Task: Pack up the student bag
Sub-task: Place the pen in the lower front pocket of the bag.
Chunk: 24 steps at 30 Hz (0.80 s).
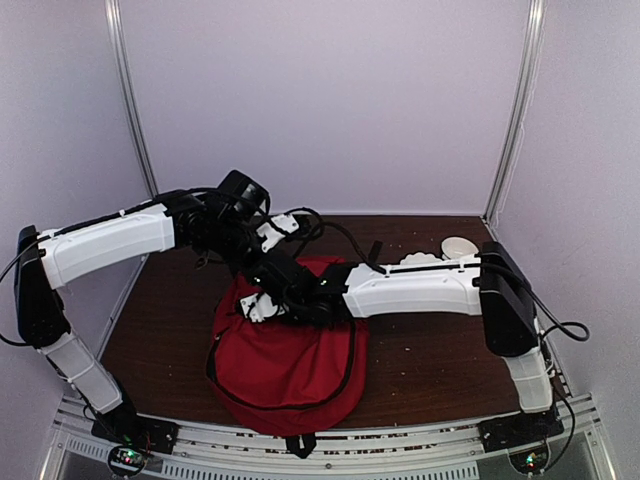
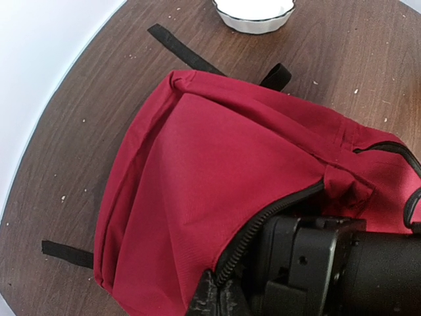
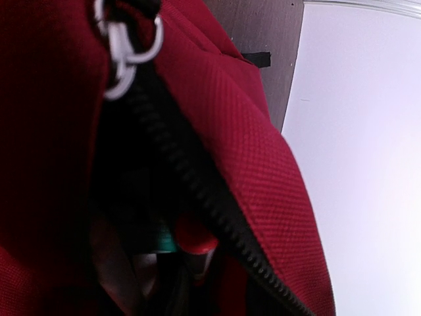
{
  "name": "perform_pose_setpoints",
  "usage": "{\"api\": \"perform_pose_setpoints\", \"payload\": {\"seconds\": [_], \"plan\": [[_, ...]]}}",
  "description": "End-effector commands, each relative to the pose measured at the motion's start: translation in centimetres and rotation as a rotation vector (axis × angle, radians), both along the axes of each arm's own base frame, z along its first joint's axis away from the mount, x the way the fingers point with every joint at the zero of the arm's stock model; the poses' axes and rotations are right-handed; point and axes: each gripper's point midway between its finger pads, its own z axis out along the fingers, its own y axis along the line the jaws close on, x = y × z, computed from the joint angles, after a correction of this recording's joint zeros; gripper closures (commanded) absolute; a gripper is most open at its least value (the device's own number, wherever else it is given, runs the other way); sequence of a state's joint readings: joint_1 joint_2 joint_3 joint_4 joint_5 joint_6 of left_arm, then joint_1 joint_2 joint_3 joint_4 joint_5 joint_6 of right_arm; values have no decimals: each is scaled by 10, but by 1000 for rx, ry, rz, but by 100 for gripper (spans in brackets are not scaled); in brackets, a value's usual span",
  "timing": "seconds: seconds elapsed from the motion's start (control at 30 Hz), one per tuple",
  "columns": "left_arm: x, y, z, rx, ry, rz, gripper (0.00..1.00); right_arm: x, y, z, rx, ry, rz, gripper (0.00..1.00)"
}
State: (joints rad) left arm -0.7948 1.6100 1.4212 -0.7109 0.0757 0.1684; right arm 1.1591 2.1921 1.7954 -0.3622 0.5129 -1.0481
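The student bag is a large red backpack lying in the middle of the table, also seen in the left wrist view. My left gripper is shut on the black zipper edge of the bag's opening and holds it up. My right gripper reaches into that opening; its black wrist shows inside the bag. In the right wrist view I see red fabric, a silver zipper pull, and dim red and green shapes deep inside. The right fingers are lost in the dark.
A white scalloped bowl stands at the back right of the table, also in the left wrist view. Black straps trail from the bag over the brown tabletop. Both arms cross above the bag's top end.
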Motion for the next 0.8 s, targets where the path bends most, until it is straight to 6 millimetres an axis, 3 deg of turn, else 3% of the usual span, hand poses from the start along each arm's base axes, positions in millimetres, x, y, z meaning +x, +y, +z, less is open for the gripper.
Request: {"api": "perform_pose_setpoints", "payload": {"seconds": [0.0,0.17,0.53,0.67,0.77], "plan": [[-19,-18,32,-98,-22,-90,100,10,-22,21,38,-15,-54,70],[-19,-19,30,-97,-19,-91,100,-5,-23,32,64,-9,-31,68],[-19,-19,28,-92,-14,-90,100,-35,-28,35,77,52,10,67],[-22,-21,21,-86,11,-106,100,-72,-34,17,11,203,122,70],[-29,-24,7,-57,68,-140,100,-101,-45,18,20,266,207,70]]}}
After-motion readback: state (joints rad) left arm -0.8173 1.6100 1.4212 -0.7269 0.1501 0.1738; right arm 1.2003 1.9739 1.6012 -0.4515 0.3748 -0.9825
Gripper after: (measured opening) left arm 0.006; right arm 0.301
